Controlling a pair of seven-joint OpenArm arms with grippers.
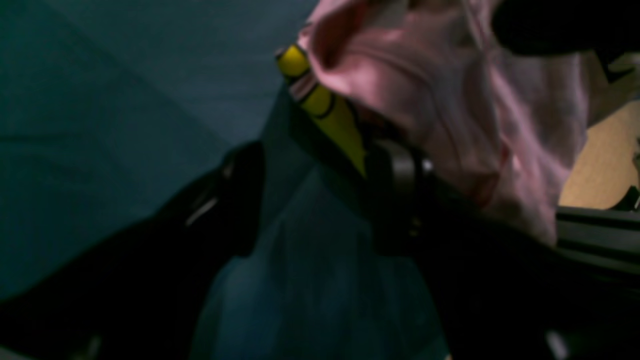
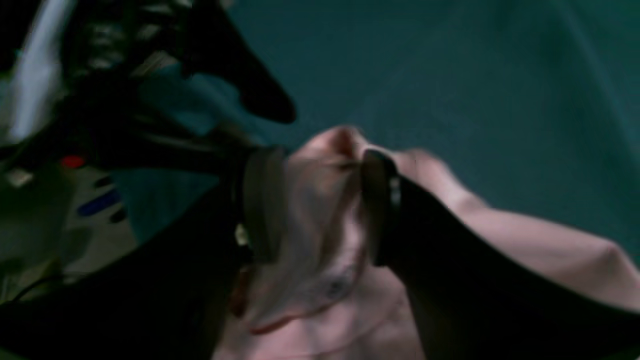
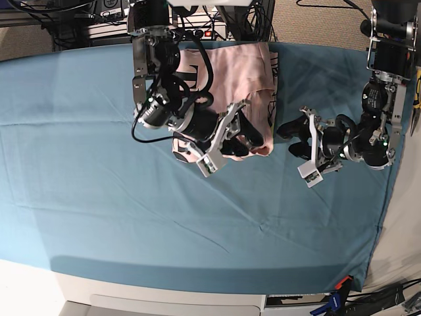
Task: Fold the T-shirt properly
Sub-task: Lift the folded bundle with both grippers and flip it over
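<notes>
T-shirt (image 3: 240, 76): lying bunched on teal surface (image 3: 99, 197). Right hand (image 3: 231, 135) part open at its hem; left hand (image 3: 293, 138) hanging spread beside it.

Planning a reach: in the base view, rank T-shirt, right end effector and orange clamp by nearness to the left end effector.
1. T-shirt, close on view's left.
2. Right end effector, farther left, part open at shirt.
3. Orange clamp, table's front corner.
</notes>
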